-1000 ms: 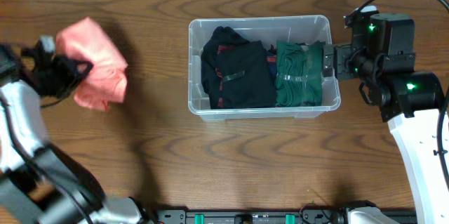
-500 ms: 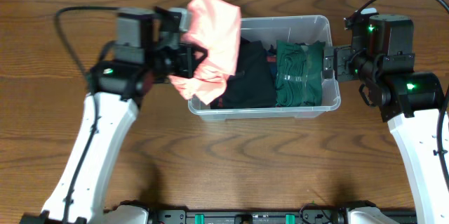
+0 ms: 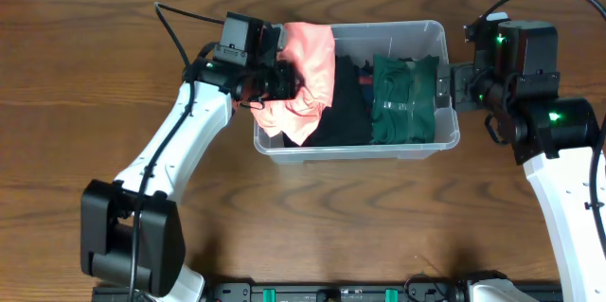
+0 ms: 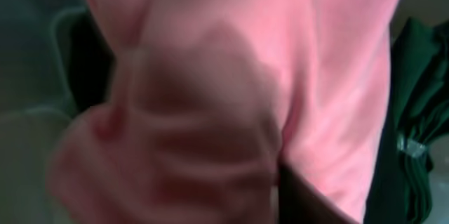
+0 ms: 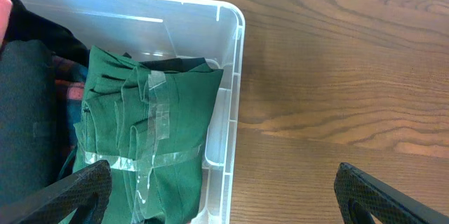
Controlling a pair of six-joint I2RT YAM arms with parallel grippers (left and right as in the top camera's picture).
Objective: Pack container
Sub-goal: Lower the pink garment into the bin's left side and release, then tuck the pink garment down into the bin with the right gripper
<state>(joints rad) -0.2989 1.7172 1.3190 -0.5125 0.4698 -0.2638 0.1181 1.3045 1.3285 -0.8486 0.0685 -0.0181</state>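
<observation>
- The container is a clear, rectangular plastic bin with rounded corners. It sits on the dark, wood-grained table, between my two arms.
- A pink garment, soft and creased, drapes over the bin's left half, on a black garment.
- A folded green garment, banded with glossy clear tape, fills the bin's right end.
- My left gripper is at the bin's left rim, opening to let go of the bunched pink cloth. The fabric buries its fingertips, and the left wrist view is mostly blurred pink folds.
- My right gripper is spread wide and grasps nothing. One of its black fingers is over the green cloth and the other is over bare table, straddling the bin's right wall.
</observation>
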